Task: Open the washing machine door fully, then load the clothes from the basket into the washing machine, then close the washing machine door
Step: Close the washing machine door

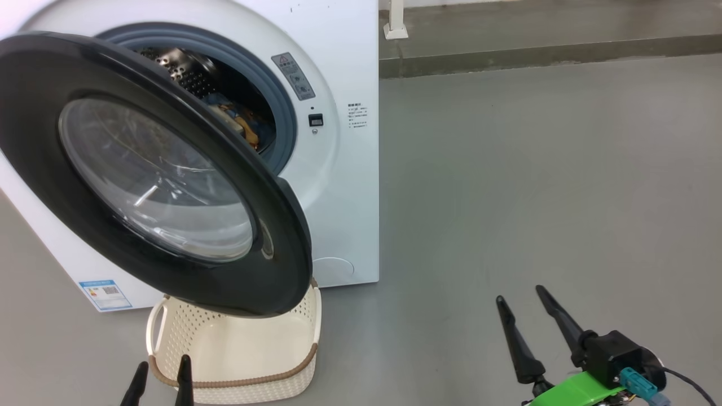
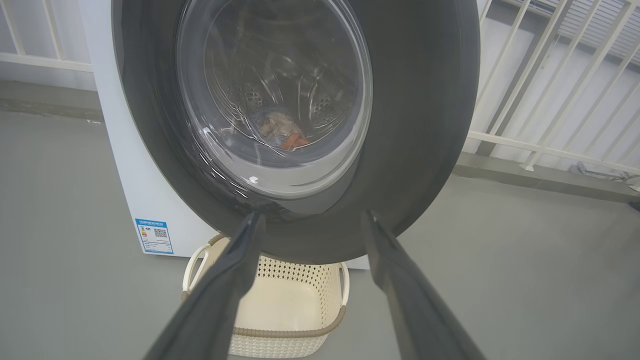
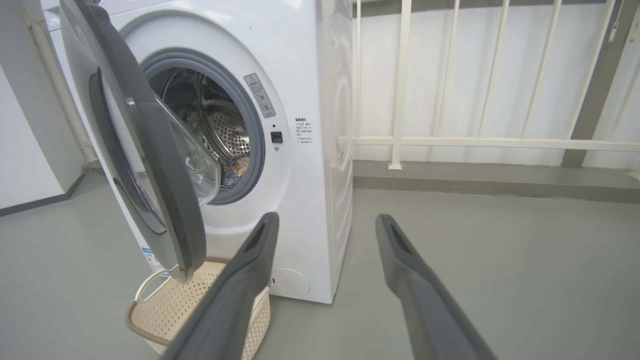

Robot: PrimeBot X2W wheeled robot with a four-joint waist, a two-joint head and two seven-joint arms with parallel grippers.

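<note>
Left hand [image 2: 311, 216] is spread wide and empty, tips near the half-open door [image 2: 420, 125], with the basket [image 2: 287, 332] below them. Right hand [image 3: 325, 216], also wide and empty, has the machine [image 3: 320, 60] ahead-left, clothes [image 1: 248, 127] in its drum.

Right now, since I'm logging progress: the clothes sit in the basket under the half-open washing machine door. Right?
No: the basket is empty; the clothes lie in the drum, as the head view shows. The door does hang half-open over it.
</note>
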